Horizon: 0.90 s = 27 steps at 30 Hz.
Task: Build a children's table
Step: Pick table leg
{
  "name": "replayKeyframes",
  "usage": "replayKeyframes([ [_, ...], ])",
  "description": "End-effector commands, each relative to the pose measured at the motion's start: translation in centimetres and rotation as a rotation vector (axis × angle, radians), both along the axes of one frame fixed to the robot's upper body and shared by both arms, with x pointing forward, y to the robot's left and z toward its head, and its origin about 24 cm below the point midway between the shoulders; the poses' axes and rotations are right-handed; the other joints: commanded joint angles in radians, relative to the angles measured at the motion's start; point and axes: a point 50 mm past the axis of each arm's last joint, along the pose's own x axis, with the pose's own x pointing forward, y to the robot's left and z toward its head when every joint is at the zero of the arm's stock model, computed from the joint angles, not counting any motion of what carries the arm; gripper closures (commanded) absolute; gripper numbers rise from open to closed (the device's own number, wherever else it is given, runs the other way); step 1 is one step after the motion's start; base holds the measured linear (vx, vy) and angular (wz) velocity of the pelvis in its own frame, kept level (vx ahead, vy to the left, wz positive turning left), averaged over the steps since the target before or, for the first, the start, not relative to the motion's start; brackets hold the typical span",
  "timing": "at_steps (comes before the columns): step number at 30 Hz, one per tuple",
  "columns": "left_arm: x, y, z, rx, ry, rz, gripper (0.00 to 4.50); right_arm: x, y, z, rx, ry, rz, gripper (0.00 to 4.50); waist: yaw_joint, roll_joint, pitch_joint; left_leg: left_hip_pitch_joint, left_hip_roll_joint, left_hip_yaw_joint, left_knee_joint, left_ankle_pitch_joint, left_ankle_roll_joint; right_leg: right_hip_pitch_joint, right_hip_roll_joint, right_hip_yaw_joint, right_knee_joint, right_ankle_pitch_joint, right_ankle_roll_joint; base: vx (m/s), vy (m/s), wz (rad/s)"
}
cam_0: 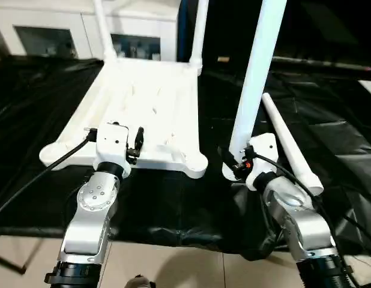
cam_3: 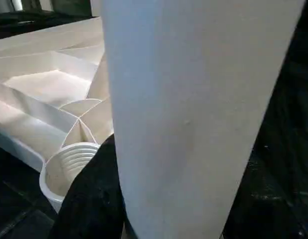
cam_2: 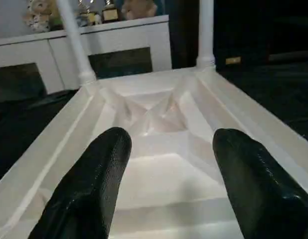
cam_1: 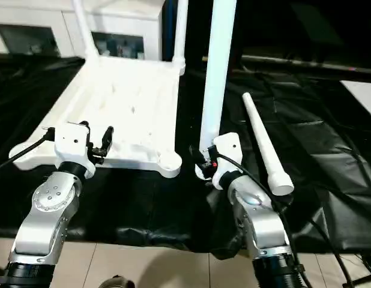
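Tabletop [cam_0: 143, 102], white plastic, lies upside down on black sheeting [cam_0: 329, 120] spread over a table, ribbed underside facing up. Two legs already stand in its far corner sockets: the far-left leg [cam_0: 103, 30] and the far-right leg [cam_0: 199, 33].

At the left, the left gripper [cam_0: 134, 146] hovers over the near edge of the top, its two black fingers [cam_2: 89, 189] spread apart and holding nothing.

Just right of it sits the near-right corner socket [cam_0: 196, 165], empty, its threaded inside visible in the right wrist view.

Further right, the right gripper [cam_0: 235, 163] is clamped around the base of a third leg [cam_0: 257, 72], held nearly upright, with its lower end just beside that empty socket, not in it.

Farthest right, a fourth leg [cam_0: 290, 144] lies loose on the sheeting, close alongside the right forearm.

Risks, as a judgement: the held leg is tall and gripped low, so it could tip or swing and strike the standing far-right leg. If it meets the socket off-centre, it may push the light top across the slick sheeting instead of seating; the open left gripper is not bracing it. The right arm could also nudge the loose leg and roll it away.

Room: open sheeting lies to the left of the top and between top and loose leg; white cabinets [cam_0: 47, 36] stand beyond the far edge.
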Motion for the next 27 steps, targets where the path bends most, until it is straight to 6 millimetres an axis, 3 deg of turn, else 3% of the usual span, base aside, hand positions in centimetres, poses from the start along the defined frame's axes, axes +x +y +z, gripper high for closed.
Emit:
replayKeyframes([
  [1,0.07,0.08,-0.09,-0.011,0.003,0.004,1.34,0.16,0.07,0.15,-0.024,-0.017,0.027,2.57,-0.009,-0.003,-0.052,0.053,0.045,-0.023,-0.096,-0.595,-0.079,0.028,-0.063,0.054,-0.106,-0.478,-0.070,0.000,0.000,0.00],
  [2,0.08,0.12,-0.11,-0.015,0.004,0.003,1.34,0.10,0.39,-0.02,-0.041,-0.008,0.053,2.57,-0.011,-0.004,-0.051,0.055,0.043,-0.022,-0.096,-0.609,-0.075,0.029,-0.062,0.053,-0.110,-0.505,-0.062,0.000,0.000,0.00],
  [3,0.08,0.13,-0.11,-0.015,0.004,0.003,1.34,0.06,0.60,-0.04,-0.045,-0.012,0.067,2.57,0.000,-0.016,-0.042,-0.013,0.014,-0.045,-0.110,-0.619,-0.029,0.085,-0.085,0.013,-0.115,-0.602,-0.030,0.000,0.000,0.00],
  [4,0.09,0.12,-0.12,-0.016,0.003,0.003,1.34,0.04,0.75,-0.06,-0.034,-0.012,0.067,2.57,-0.010,0.004,-0.036,-0.016,0.006,-0.048,-0.111,-0.696,-0.022,0.102,-0.089,-0.007,-0.120,-0.743,-0.003,-0.002,0.015,0.19],
  [5,0.09,0.12,-0.12,-0.016,0.003,0.003,1.34,0.06,0.74,-0.06,-0.029,-0.012,0.060,2.57,-0.014,0.012,-0.038,-0.015,0.004,-0.049,-0.103,-0.692,-0.022,0.110,-0.094,-0.006,-0.120,-0.754,-0.016,0.020,0.009,0.45],
  [6,0.09,0.12,-0.13,-0.017,0.004,0.003,1.34,0.06,0.74,-0.14,-0.013,-0.001,0.054,2.57,-0.021,0.006,-0.037,-0.009,-0.001,-0.052,-0.082,-0.644,-0.012,0.114,-0.112,-0.012,-0.145,-0.789,-0.030,0.020,0.009,0.45],
  [7,0.09,0.12,-0.14,-0.017,0.004,0.003,1.34,0.05,0.74,-0.19,-0.001,0.007,0.052,2.57,-0.022,0.004,-0.035,-0.006,-0.003,-0.053,-0.073,-0.622,-0.006,0.116,-0.118,-0.018,-0.157,-0.807,-0.036,0.044,0.003,0.45],
  [8,0.10,0.13,-0.15,-0.021,0.005,0.004,1.34,0.05,0.62,-0.16,-0.017,0.003,0.043,2.57,-0.034,0.007,-0.038,0.121,0.031,-0.047,-0.045,-0.682,-0.049,0.038,-0.087,-0.003,-0.174,-0.719,-0.073,0.023,0.012,0.18],
  [9,0.10,0.13,-0.15,-0.021,0.005,0.004,1.34,0.05,0.61,-0.15,-0.018,0.003,0.043,2.57,-0.044,0.019,-0.027,0.098,0.046,-0.058,-0.090,-0.774,-0.073,0.059,-0.045,-0.010,-0.146,-0.605,-0.075,0.023,0.012,0.18],
  [10,0.11,0.12,-0.16,-0.023,0.005,0.004,1.34,0.06,0.57,-0.12,-0.024,-0.002,0.043,2.57,-0.051,0.014,-0.032,0.111,0.055,-0.066,-0.107,-0.844,-0.088,0.058,-0.039,0.003,-0.124,-0.510,-0.085,0.000,0.000,0.00],
  [11,0.15,0.10,-0.17,-0.027,0.006,0.001,1.34,0.06,0.50,-0.08,-0.028,-0.006,0.043,2.57,-0.051,0.015,-0.033,0.109,0.054,-0.067,-0.111,-0.846,-0.090,0.061,-0.040,0.010,-0.120,-0.482,-0.093,0.069,0.023,-0.04],
  [12,0.17,0.07,-0.17,-0.028,0.005,-0.001,1.34,0.05,0.46,-0.09,-0.030,-0.008,0.042,2.57,-0.053,0.011,-0.039,0.108,0.047,-0.059,-0.111,-0.806,-0.078,0.065,-0.047,0.026,-0.121,-0.449,-0.113,0.069,0.023,-0.04],
  [13,0.21,0.02,-0.15,-0.029,0.004,-0.006,1.34,0.04,0.36,-0.10,-0.035,-0.009,0.038,2.57,-0.049,0.007,-0.045,0.085,0.035,-0.044,-0.106,-0.708,-0.053,0.085,-0.056,0.043,-0.126,-0.440,-0.130,0.075,0.015,-0.06],
  [15,0.24,-0.06,-0.16,-0.029,0.005,-0.010,1.34,0.05,0.25,-0.11,-0.040,-0.011,0.034,2.57,-0.044,0.004,-0.056,0.061,0.028,-0.029,-0.102,-0.576,-0.018,0.111,-0.061,0.053,-0.125,-0.404,-0.144,0.097,0.006,-0.09],
  [16,0.27,-0.15,-0.18,-0.031,0.007,-0.016,1.34,0.07,0.19,-0.12,-0.042,-0.013,0.031,2.57,-0.035,0.002,-0.070,0.046,0.021,-0.010,-0.094,-0.383,0.040,0.126,-0.056,0.057,-0.118,-0.298,-0.162,0.088,-0.003,-0.04],
  [17,0.27,-0.15,-0.18,-0.031,0.007,-0.016,1.34,0.07,0.18,-0.12,-0.042,-0.013,0.031,2.57,-0.034,0.002,-0.072,0.048,0.021,-0.008,-0.092,-0.345,0.056,0.124,-0.053,0.056,-0.115,-0.272,-0.168,0.079,-0.008,-0.01],
  [18,0.28,-0.17,-0.19,-0.031,0.008,-0.017,1.34,0.08,0.16,-0.13,-0.042,-0.013,0.030,2.57,-0.035,0.002,-0.075,0.041,0.019,-0.006,-0.087,-0.269,0.081,0.133,-0.048,0.052,-0.109,-0.221,-0.175,0.079,-0.008,-0.01],
  [19,0.29,-0.20,-0.19,-0.031,0.007,-0.017,1.34,0.08,0.13,-0.14,-0.042,-0.013,0.029,2.57,-0.035,0.003,-0.077,0.044,0.018,-0.005,-0.084,-0.239,0.093,0.132,-0.045,0.050,-0.106,-0.193,-0.179,0.100,-0.007,-0.02],
  [20,0.32,-0.21,-0.19,-0.032,0.007,-0.016,1.34,0.09,0.10,-0.16,-0.040,-0.012,0.028,2.57,-0.036,0.002,-0.081,0.049,0.015,-0.006,-0.077,-0.166,0.132,0.133,-0.037,0.046,-0.093,-0.112,-0.195,0.107,-0.008,0.02],
  [21,0.34,-0.21,-0.19,-0.032,0.007,-0.016,1.34,0.10,0.10,-0.16,-0.037,-0.011,0.028,2.57,-0.036,0.002,-0.082,0.053,0.014,-0.006,-0.074,-0.143,0.148,0.132,-0.035,0.045,-0.089,-0.085,-0.199,0.107,-0.008,0.02],
  [23,0.41,-0.16,-0.16,-0.032,0.005,-0.015,1.34,-0.02,0.28,-0.35,-0.072,-0.008,0.068,2.57,-0.037,0.001,-0.088,0.063,0.011,-0.013,-0.061,-0.034,0.230,0.129,-0.025,0.038,-0.069,0.011,-0.213,0.116,-0.005,0.03],
  [24,0.41,-0.16,-0.16,-0.032,0.005,-0.015,1.34,-0.02,0.28,-0.35,-0.072,-0.008,0.068,2.57,-0.038,0.002,-0.088,0.066,0.011,-0.015,-0.058,-0.014,0.249,0.127,-0.024,0.036,-0.066,0.019,-0.213,0.110,-0.005,0.03],
  [25,0.39,-0.09,-0.12,-0.031,0.003,-0.012,1.34,-0.17,0.54,-0.43,-0.090,-0.018,0.099,2.57,-0.012,0.002,-0.086,-0.031,-0.043,-0.025,-0.025,0.027,0.354,0.208,-0.070,0.000,-0.111,0.041,-0.127,0.069,0.010,0.25],
  [26,0.40,-0.04,-0.09,-0.031,0.002,-0.011,1.34,-0.13,0.53,-0.44,-0.068,-0.012,0.082,2.57,-0.025,0.014,-0.089,-0.008,-0.028,-0.045,-0.023,0.071,0.377,0.196,-0.064,-0.021,-0.106,0.016,-0.084,0.061,0.013,0.48],
  [27,0.40,-0.04,-0.09,-0.031,0.002,-0.011,1.34,-0.13,0.53,-0.44,-0.068,-0.012,0.082,2.57,-0.025,0.014,-0.089,-0.008,-0.028,-0.045,-0.023,0.071,0.377,0.196,-0.064,-0.021,-0.106,0.016,-0.084,0.061,0.013,0.48],
])
